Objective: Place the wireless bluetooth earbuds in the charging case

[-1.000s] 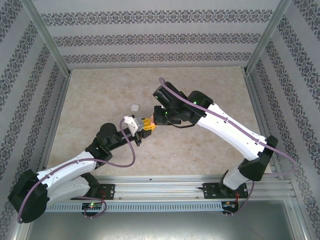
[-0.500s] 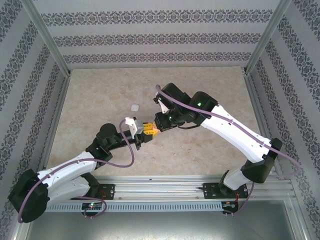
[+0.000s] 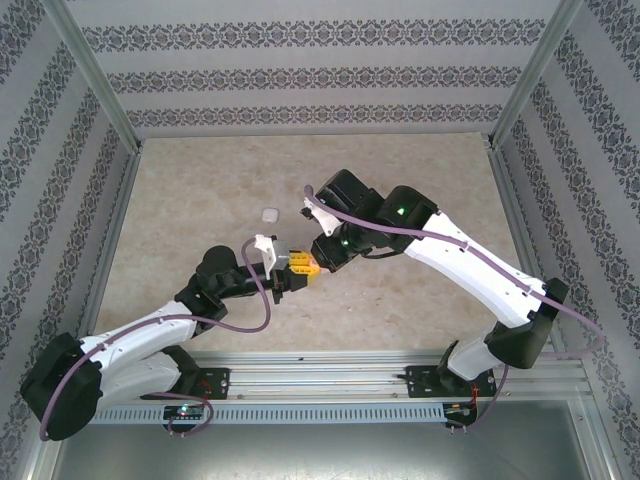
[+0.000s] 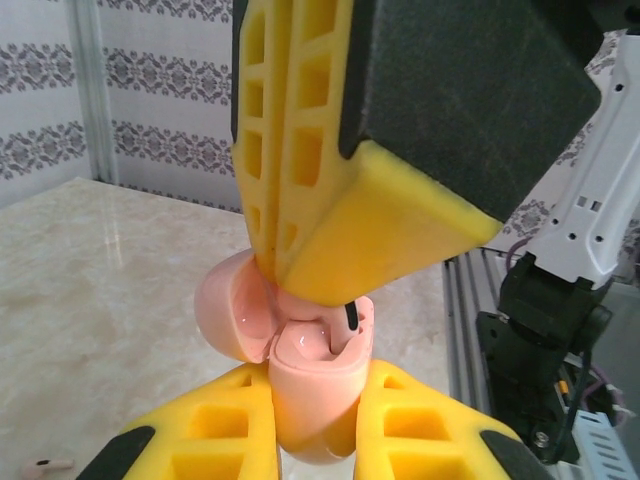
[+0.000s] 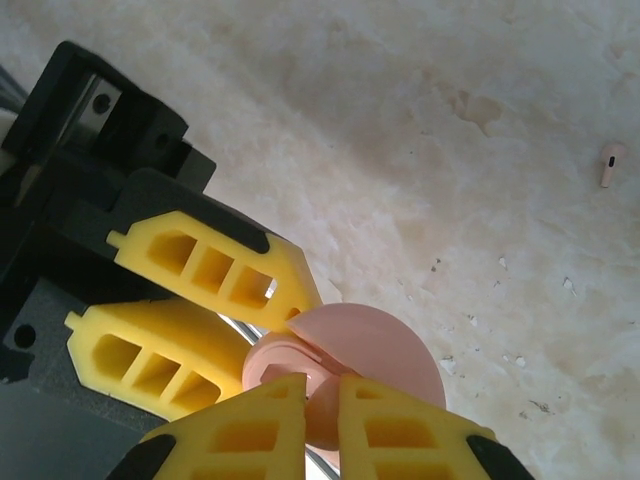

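The pink charging case [image 4: 315, 385] stands upright between my left gripper's [image 3: 290, 268] yellow fingers [image 4: 440, 420], which are shut on its body. Its round lid [image 4: 228, 310] hangs open to the left. From above, my right gripper [image 3: 318, 262] reaches the case mouth, shut on a pale pink earbud [image 5: 324, 416]. That earbud's stem with a dark tip [image 4: 343, 332] sits in the case's right well. In the right wrist view the open lid [image 5: 385, 345] lies just past my fingertips. A second earbud [image 3: 268, 214] lies loose on the table behind the grippers.
The marble table [image 3: 200, 190] is walled by patterned panels on three sides. The metal rail [image 3: 330, 380] with the arm bases runs along the near edge. The loose earbud [image 5: 611, 162] lies far right in the right wrist view.
My right gripper has shifted slightly toward the near edge, its fingertips still at the case held by the left gripper. The left gripper has shifted slightly toward the near edge.
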Available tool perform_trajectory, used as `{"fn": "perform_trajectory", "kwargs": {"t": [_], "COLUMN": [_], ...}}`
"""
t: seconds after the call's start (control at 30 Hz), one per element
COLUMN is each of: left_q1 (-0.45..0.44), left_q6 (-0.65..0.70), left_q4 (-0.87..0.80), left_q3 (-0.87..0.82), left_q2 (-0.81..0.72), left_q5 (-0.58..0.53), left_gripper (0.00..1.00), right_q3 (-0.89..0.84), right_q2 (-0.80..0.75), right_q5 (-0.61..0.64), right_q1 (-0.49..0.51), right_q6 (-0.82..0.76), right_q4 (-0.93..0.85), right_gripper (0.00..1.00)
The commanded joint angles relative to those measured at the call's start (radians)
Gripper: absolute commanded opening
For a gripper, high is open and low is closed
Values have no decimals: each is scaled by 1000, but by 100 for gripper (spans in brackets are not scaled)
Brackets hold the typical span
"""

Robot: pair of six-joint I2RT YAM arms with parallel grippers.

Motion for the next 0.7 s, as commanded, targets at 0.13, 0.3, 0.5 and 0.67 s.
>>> {"fn": "perform_trajectory", "kwargs": {"t": [0.13,0.3,0.5,0.67], "left_q1": [-10,-10,-10,-10], "left_q6": [-79,-90,-97,-94], "left_q4": [145,152,154,144], "left_q3": [29,26,23,22], "left_q2": [22,22,19,18], "left_q5": [81,85,84,79], "left_gripper": [0,0,0,0], "right_q3": [-27,-58,-87,-82], "right_q2": [0,-14,-26,-41], "right_q5": [-164,-206,-232,-196], "right_q1": [16,9,-4,-6], "right_q6": [-140,-178,-180,-133], "right_q4": [110,149,184,190], "right_gripper": [15,18,26,40]}}
